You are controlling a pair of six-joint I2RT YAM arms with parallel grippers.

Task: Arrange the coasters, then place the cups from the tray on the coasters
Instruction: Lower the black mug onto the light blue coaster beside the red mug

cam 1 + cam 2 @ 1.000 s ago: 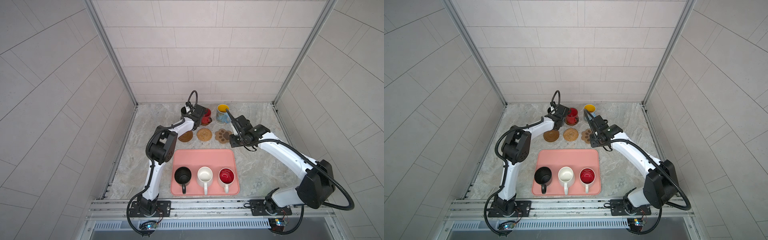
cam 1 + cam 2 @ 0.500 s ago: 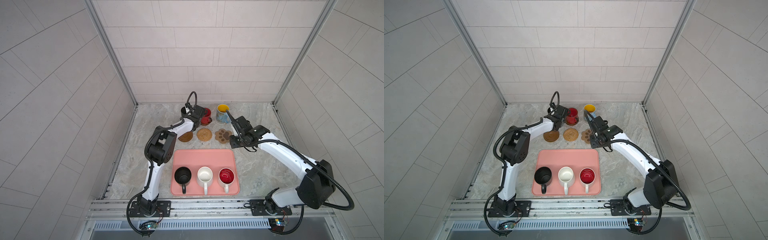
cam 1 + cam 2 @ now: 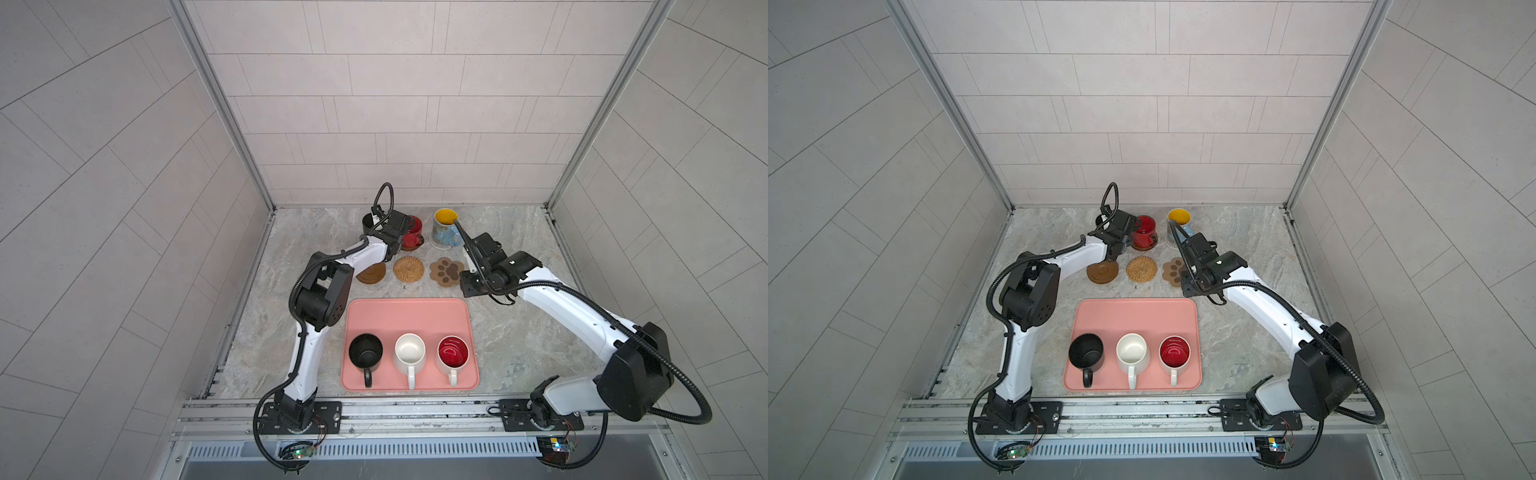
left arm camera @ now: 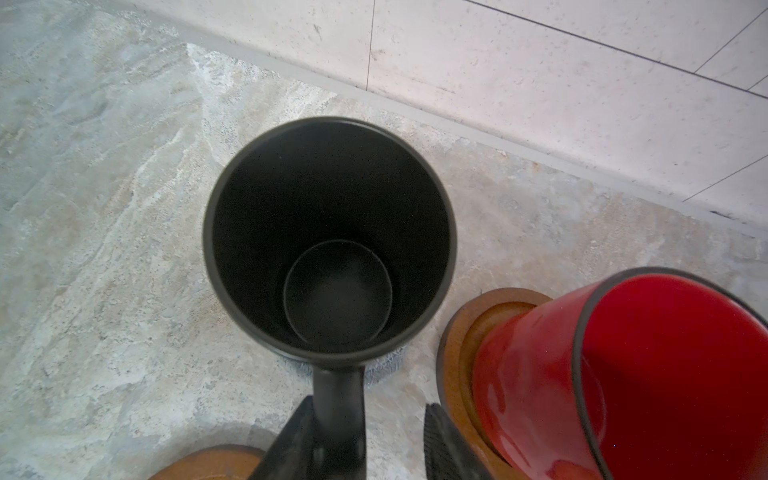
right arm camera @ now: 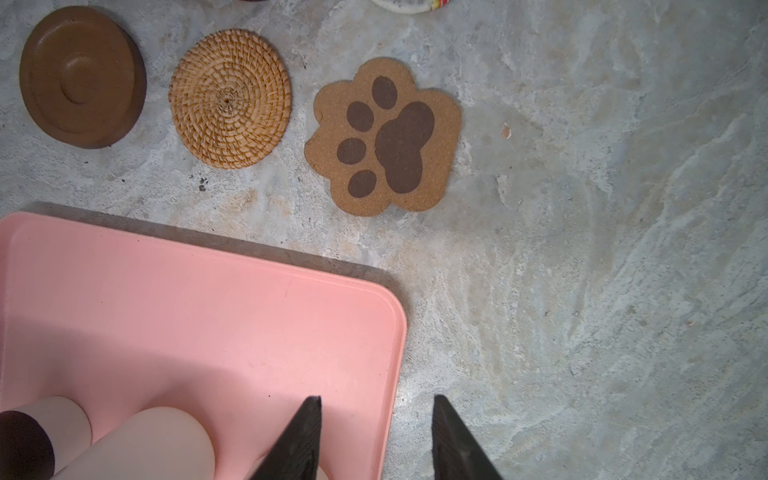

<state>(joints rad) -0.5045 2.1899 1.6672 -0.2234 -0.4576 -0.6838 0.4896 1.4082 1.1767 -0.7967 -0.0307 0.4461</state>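
One view alone, my wrist's, is showing my left gripper (image 4: 369, 402) spread loose around the upright black mug's (image 4: 328, 232) handle, which is pointing wristward.

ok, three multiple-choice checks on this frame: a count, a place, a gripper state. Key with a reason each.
1. How many cups stand on the tray? A two; B three; C four.
2. The red cup stands on: A the tray; B the rattan coaster; C a brown disc coaster.
3. The right gripper is: A open and empty; B shut on the tray's rim; C shut on a cup handle.
Key: B, the black cup, white cup and red-lined cup show there in both top views; C, the left wrist view shows the brown rim under it; A, the right wrist view shows only a bare gap between its fingers.
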